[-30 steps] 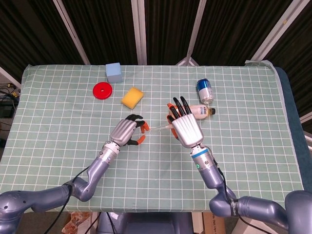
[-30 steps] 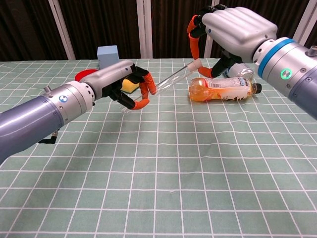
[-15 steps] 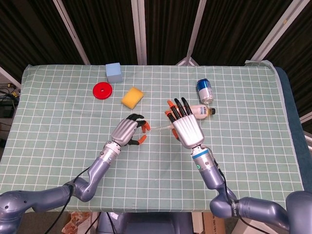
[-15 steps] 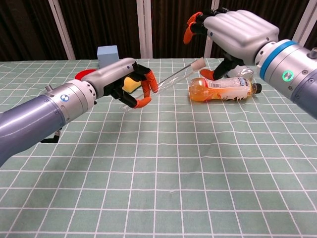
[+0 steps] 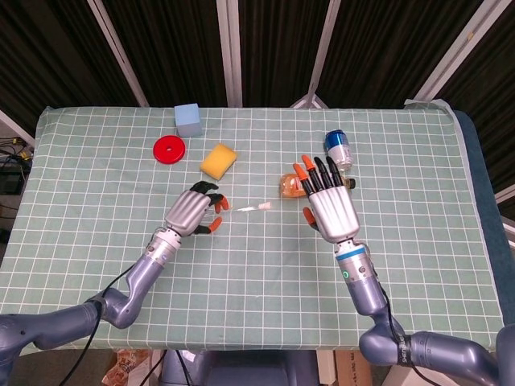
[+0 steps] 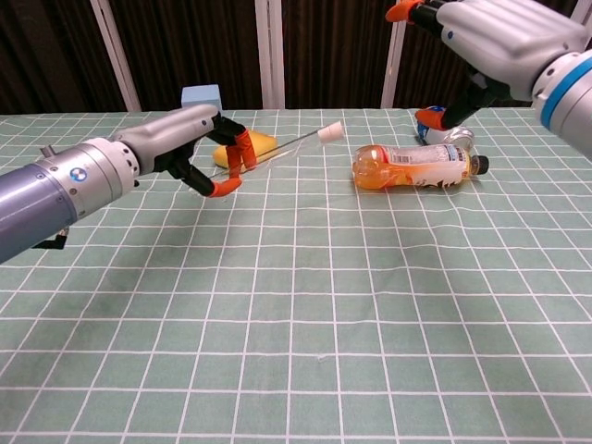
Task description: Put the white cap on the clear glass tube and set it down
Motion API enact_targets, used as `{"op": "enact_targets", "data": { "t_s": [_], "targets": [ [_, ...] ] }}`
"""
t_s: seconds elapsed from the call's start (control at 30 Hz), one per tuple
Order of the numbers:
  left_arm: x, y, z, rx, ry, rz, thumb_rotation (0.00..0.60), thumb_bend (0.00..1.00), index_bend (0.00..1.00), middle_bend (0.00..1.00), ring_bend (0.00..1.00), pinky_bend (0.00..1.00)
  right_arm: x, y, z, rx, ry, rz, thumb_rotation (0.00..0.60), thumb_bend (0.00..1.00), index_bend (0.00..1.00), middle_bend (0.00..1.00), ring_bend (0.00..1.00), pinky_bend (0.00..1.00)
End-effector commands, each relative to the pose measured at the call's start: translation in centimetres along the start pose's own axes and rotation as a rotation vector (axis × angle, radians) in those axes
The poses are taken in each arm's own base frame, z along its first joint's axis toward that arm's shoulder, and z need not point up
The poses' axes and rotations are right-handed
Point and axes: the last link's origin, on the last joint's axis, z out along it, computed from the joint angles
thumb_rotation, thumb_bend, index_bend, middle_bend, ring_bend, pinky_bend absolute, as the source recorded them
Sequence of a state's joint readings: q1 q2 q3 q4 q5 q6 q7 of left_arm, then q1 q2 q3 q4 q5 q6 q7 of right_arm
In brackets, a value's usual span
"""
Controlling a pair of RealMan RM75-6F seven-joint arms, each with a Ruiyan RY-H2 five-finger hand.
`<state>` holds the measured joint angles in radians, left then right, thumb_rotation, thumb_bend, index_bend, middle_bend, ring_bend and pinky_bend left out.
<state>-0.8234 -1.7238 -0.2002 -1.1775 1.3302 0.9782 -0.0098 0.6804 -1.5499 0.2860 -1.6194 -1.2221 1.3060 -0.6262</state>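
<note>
The clear glass tube (image 6: 282,147) carries the white cap (image 6: 330,132) on its raised far end; in the head view the capped tube (image 5: 251,208) points right. My left hand (image 5: 193,213) (image 6: 199,148) pinches the tube's lower end between its orange-tipped fingers and holds it tilted above the cloth. My right hand (image 5: 329,203) (image 6: 490,42) is apart from the tube, off to the right, fingers spread and nothing in it.
An orange drink bottle (image 6: 416,166) lies on its side under my right hand, a blue can (image 5: 339,149) behind it. A yellow sponge (image 5: 218,160), a red disc (image 5: 170,149) and a blue cube (image 5: 187,119) sit at the back left of the green checked cloth (image 5: 96,209).
My right hand has let go of the cap and drawn away to the right and upward. My left hand has carried the capped tube leftward.
</note>
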Motion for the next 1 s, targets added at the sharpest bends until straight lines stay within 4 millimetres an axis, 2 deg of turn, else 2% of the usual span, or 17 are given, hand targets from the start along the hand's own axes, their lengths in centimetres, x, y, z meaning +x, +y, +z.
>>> {"op": "enact_targets", "data": {
  "t_s": [0.03, 0.43, 0.67, 0.83, 1.0],
  "targets": [
    [-0.2, -1.1, -0.7, 0.009, -0.064, 0.099, 0.6, 0.84, 0.52, 0.57, 0.2, 0.17, 0.3, 0.6, -0.2, -0.016, 0.003, 0.013, 0.6, 0.36, 0.0, 0.0, 0.0, 0.0],
    [-1.8, -1.8, -1.2, 0.07, -0.191, 0.237, 0.6, 0.8, 0.5, 0.55, 0.2, 0.15, 1.0, 1.6, -0.8, -0.024, 0.013, 0.031, 0.6, 0.36, 0.0, 0.0, 0.0, 0.0],
    [-1.8, -2.3, -1.6, 0.113, -0.214, 0.266, 0.6, 0.6, 0.43, 0.44, 0.19, 0.1, 0.8, 2.0, -1.3, -0.032, 0.002, 0.03, 0.6, 0.36, 0.0, 0.0, 0.0, 0.0],
    [-0.9, -2.8, -2.2, 0.152, -0.205, 0.258, 0.6, 0.39, 0.35, 0.36, 0.14, 0.06, 0.6, 2.4, -1.8, -0.038, -0.006, 0.023, 0.6, 0.37, 0.0, 0.0, 0.0, 0.0],
    [0.5, -3.4, -3.2, 0.19, -0.192, 0.236, 0.6, 0.34, 0.29, 0.29, 0.12, 0.03, 0.7, 3.0, -2.6, -0.045, -0.014, 0.012, 0.6, 0.36, 0.0, 0.0, 0.0, 0.0]
  ]
}}
